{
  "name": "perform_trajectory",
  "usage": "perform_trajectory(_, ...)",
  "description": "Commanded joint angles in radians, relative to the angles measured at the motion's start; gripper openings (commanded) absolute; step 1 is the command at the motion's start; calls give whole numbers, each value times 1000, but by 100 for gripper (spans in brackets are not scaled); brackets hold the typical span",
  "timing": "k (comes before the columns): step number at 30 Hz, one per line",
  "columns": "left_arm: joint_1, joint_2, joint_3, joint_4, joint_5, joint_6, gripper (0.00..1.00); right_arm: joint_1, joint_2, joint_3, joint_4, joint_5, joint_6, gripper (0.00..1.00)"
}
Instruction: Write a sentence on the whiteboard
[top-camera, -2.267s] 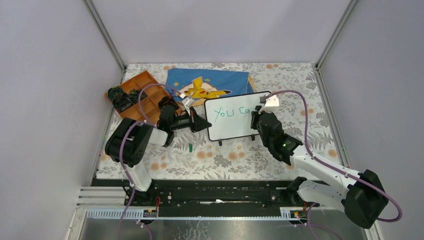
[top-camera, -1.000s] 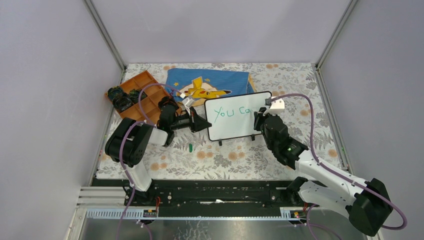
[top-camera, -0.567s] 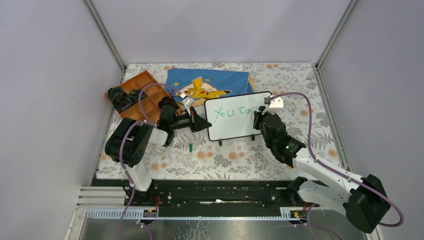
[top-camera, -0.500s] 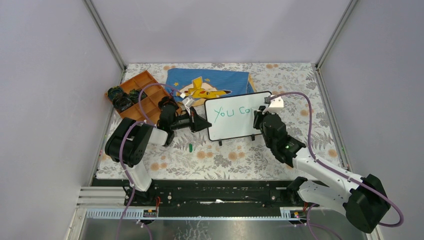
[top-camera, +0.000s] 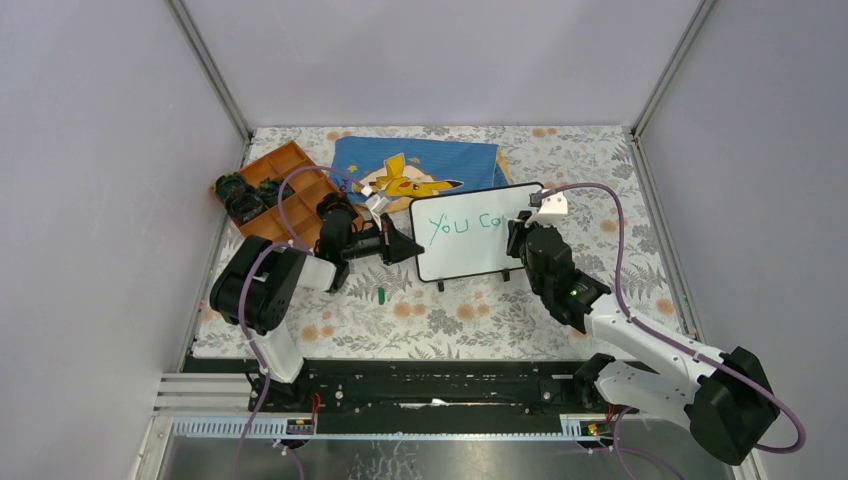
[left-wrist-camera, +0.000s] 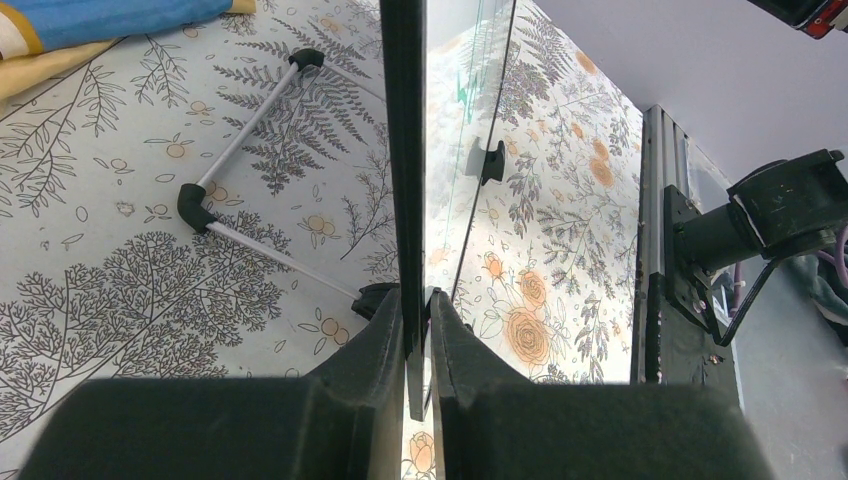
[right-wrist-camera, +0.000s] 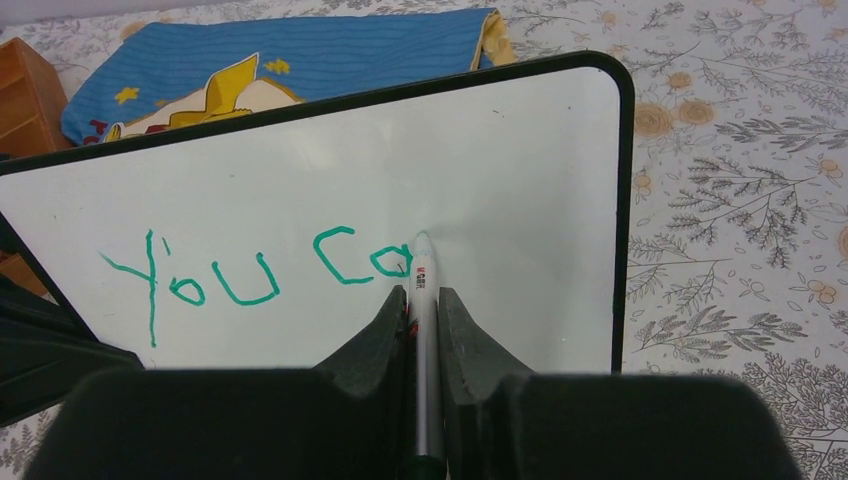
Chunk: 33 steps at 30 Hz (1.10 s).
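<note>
1. The whiteboard (top-camera: 470, 245) stands propped upright near the middle of the floral surface (top-camera: 450, 325), its white face turned toward the arm bases. In the left wrist view it is seen edge-on as a thin black frame (left-wrist-camera: 403, 150).
2. The sentence (top-camera: 462, 224) so far reads "You Ca" in green letters (right-wrist-camera: 250, 275) across the upper part of the board's face (right-wrist-camera: 520, 180), starting near the left edge.
3. A white-barrelled marker (right-wrist-camera: 423, 262) has its tip against the board's face, just at 1 o'clock of the last letter.
4. The right claw (right-wrist-camera: 423, 296) is clamped on the marker, one finger on each side of the barrel. In the top view this claw (top-camera: 515, 238) meets the board from 3 o'clock.
5. The left claw (left-wrist-camera: 418, 300) is pinched on the board's left edge, one finger on the front face and one on the back. From above, this claw (top-camera: 405, 246) sits at 9 o'clock of the board.
6. Behind the board, a grey rod stand (left-wrist-camera: 250, 130) with black elbows lies on the surface.
7. A blue Pikachu cloth (top-camera: 420, 165) lies at 11 o'clock of the board, just beyond it.
8. An orange tray (top-camera: 285, 185) sits at 9 o'clock, beyond the left arm. Dark objects (top-camera: 238, 195) fill its left compartments; I cannot tell what they are.
9. A small green piece (top-camera: 381, 294) lies on the surface at 8 o'clock of the board, apart from it.
</note>
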Motion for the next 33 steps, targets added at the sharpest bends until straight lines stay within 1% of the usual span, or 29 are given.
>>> perform_trajectory(1,-23,7,-9,-115,-23,62,0,-8,-15,4,5,-21,26,0)
perform_trajectory(13,-24,4,-9,-119,-25,63,0,-8,-47,-46,-28,-18,58,0)
perform_trajectory(26,-25,3,-9,-122,-25,67,0,-10,3,42,3,-14,13,0)
perform_trajectory(33,-25,1,-9,-124,-25,67,0,-16,20,60,5,-5,0,0)
